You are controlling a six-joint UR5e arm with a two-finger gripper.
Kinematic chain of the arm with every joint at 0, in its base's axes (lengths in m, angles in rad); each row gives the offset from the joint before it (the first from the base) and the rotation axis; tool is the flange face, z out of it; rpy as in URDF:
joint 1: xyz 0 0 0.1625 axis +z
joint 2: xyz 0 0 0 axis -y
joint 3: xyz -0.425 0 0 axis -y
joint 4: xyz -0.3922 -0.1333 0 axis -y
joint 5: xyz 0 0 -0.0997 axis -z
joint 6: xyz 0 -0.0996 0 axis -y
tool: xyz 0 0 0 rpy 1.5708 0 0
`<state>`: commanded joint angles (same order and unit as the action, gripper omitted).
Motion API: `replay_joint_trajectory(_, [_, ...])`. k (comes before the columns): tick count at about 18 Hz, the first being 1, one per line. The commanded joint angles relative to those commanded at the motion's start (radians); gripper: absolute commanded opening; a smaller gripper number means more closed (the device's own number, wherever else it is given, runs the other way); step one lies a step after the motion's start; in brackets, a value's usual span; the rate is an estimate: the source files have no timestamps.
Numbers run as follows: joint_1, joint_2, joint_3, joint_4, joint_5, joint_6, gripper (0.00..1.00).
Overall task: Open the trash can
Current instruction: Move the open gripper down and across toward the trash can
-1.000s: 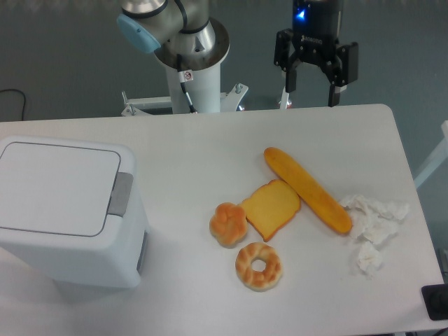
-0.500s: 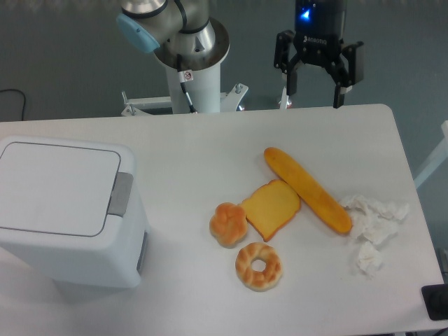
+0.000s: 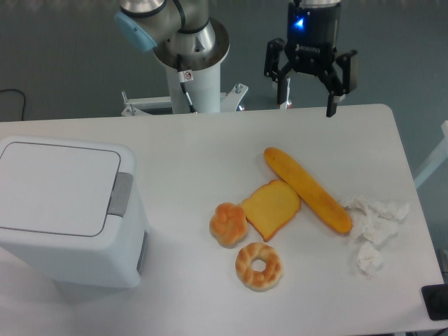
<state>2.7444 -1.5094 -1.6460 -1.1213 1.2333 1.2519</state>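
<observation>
Since a second ago the gripper (image 3: 307,105) has shifted slightly toward the left of the picture and turned a little about its axis, so its fingers (image 3: 331,103) now sit at a slight slant; nothing on the desk (image 3: 203,154) has moved. The fingers stand well apart with nothing between them, hanging over the far edge of the desk, near its far right corner.

Below the fingers, toward the camera, a bare strip of desk lies before the baguette (image 3: 306,189), which runs diagonally from upper left to lower right. Just beside it lie a slice of toast (image 3: 271,208), a small round bun (image 3: 228,223) and a ring-shaped doughnut (image 3: 258,266). Crumpled white paper (image 3: 371,227) lies near the right edge of the desk.

The trash can (image 3: 66,210) stands far from the fingers, at the left near corner of the desk, well apart from the bread, with a wide open stretch of desk between them. Its lid (image 3: 56,187) lies flat and closed. Its grey push button (image 3: 120,194) sits on the right-hand side of the top, facing the bread; its long axis runs away from the camera. The can's left side is cut off by the picture's edge.

The arm's upper part is cut off by the top edge, and a dark object (image 3: 435,302) at the lower right corner is too cropped to identify.
</observation>
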Motion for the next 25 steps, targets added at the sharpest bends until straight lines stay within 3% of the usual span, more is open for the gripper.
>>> replay_joint_trajectory(25, [-0.132, -0.103, 0.110, 0.023, -0.018, -0.500, 1.00])
